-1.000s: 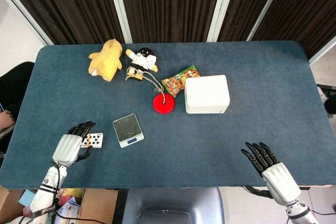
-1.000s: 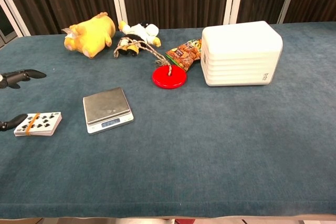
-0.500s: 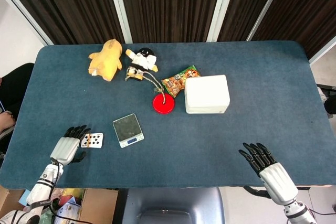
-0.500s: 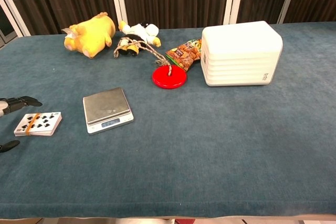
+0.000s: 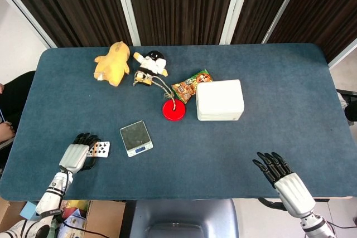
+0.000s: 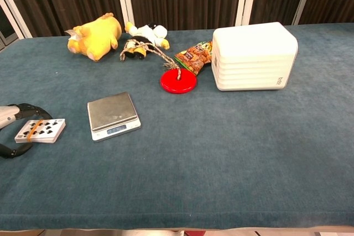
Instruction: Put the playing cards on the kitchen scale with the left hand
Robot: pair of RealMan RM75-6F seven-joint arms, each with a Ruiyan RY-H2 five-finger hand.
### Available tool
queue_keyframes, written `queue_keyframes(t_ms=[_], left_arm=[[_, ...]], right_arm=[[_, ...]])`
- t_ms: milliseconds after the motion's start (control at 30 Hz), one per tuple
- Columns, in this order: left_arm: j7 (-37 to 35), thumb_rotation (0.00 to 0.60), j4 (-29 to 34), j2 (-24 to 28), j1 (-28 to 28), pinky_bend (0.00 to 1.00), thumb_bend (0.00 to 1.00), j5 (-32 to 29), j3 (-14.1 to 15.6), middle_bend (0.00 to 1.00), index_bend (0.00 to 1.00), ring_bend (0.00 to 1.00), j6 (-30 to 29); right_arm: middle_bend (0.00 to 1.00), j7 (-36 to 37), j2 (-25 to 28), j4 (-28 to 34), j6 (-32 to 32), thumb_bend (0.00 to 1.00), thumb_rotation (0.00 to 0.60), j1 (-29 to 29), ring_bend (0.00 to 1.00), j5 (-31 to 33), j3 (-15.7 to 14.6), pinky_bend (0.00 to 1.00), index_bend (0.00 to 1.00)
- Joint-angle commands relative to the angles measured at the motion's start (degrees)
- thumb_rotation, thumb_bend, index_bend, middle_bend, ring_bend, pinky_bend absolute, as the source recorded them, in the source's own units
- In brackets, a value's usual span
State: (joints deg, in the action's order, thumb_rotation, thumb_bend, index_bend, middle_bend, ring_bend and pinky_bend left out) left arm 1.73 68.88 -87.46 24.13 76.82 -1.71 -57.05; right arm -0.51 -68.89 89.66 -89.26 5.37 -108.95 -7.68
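Observation:
The playing cards (image 5: 101,149) (image 6: 40,130), a deck bound with an orange rubber band, lie flat on the blue table left of the kitchen scale (image 5: 136,138) (image 6: 112,115). My left hand (image 5: 78,151) (image 6: 11,131) sits at the deck's left end. Its fingers (image 6: 19,109) curve over the far side and its thumb reaches around the near side. No finger plainly touches the deck. The silver scale platform is bare. My right hand (image 5: 280,175) hovers with fingers spread near the table's front right edge, holding nothing; the chest view does not show it.
At the back lie a yellow plush (image 5: 112,62) (image 6: 95,36), a small doll with a cord (image 5: 150,65) (image 6: 142,39), a snack packet (image 5: 189,86) (image 6: 194,56), a red disc (image 5: 174,110) (image 6: 178,82) and a white box (image 5: 220,100) (image 6: 253,55).
My left hand drew back toward the front left, then came in again and curled around the deck's left end. The deck has not moved. My right hand shifted slightly.

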Motion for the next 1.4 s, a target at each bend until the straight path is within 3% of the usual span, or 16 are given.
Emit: queue_keyframes(t_ms=[33, 400, 567, 667, 967, 1400], left_arm=[[0.15, 0.600, -0.26, -0.34, 0.06, 0.00, 0.35, -0.14, -0.20, 0.22, 0.28, 0.07, -0.18], [1.54, 0.600, -1.08, -1.44, -0.07, 0.02, 0.36, -0.92, -0.59, 0.57, 0.55, 0.29, -0.76], [-0.73, 0.600, -2.75, -2.99, -0.83, 0.08, 0.39, 1.08, -1.30, 0.81, 0.75, 0.50, -5.14], [-2.21, 0.600, -4.23, -4.06, -1.27, 0.12, 0.42, 2.08, -1.62, 0.89, 0.83, 0.58, -7.42], [-4.24, 0.600, -5.60, -5.59, -1.83, 0.15, 0.55, 2.55, -2.83, 1.00, 0.96, 0.66, -10.42], [1.61, 0.600, -2.76, -11.35, 3.11, 0.17, 0.56, 3.55, -6.82, 1.00, 0.96, 0.68, -11.77]], right_arm=[[0.00, 0.08, 0.03, -0.01, 0.03, 0.13, 0.600, 0.03, 0.00, 0.02, -0.01, 0.00, 0.00], [0.00, -0.09, -0.01, -0.01, 0.20, 0.13, 0.600, 0.09, 0.00, 0.11, -0.02, 0.00, 0.00], [0.00, -0.32, -0.07, -0.01, 0.55, 0.13, 0.600, 0.16, 0.00, 0.22, -0.08, 0.00, 0.00], [0.00, -0.46, -0.05, 0.06, 0.73, 0.13, 0.600, 0.23, 0.00, 0.19, -0.13, 0.00, 0.00], [0.00, -0.54, -0.06, 0.09, 0.73, 0.13, 0.600, 0.23, 0.00, 0.18, -0.18, 0.00, 0.00], [0.00, -0.91, -0.25, 0.30, 1.64, 0.13, 0.600, 0.57, 0.00, 0.39, -0.25, 0.00, 0.00]])
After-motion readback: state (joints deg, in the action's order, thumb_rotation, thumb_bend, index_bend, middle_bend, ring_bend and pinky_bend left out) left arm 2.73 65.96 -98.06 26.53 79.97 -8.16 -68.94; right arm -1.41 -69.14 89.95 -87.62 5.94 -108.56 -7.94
